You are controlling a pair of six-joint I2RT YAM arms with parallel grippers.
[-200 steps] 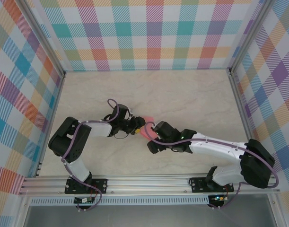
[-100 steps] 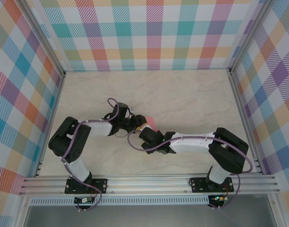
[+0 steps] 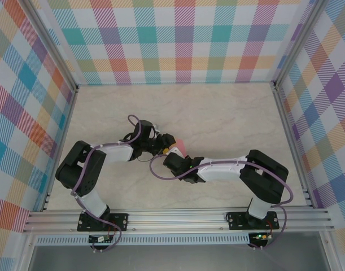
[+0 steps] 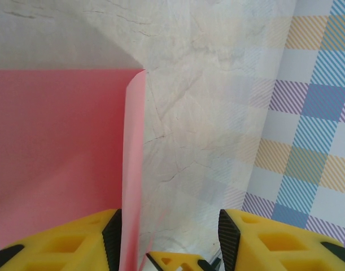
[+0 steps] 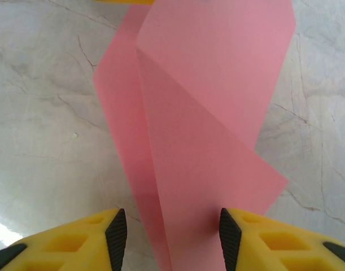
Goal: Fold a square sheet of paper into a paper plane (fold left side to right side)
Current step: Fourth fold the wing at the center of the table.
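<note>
Two wrist cameras give detail that the overhead camera leaves small. From above, the thin salmon-pink sheet of paper is a sliver on the pale marbled tabletop. It peeks out between the left gripper and the right gripper, which meet near the middle of the table.

In the left wrist view the sheet of paper lies flat on the left, and its right-hand edge stands up as a narrow, paler flap. That flap runs down between the yellow fingers of the left gripper, just beside the black pad of the left-hand finger. Whether it touches the pad I cannot tell. The jaws are about half open and pinch nothing.

The right wrist view shows the sheet of paper as overlapping layers with slanted creases and a corner jutting to the right. Its near end passes between the yellow fingers of the right gripper. Those jaws are about half open too, straddling the paper and closing on it.

The paper is smooth, matte and unmarked. The tabletop is cream with fine grey veins, and a pastel checked wall stands beyond it.
</note>
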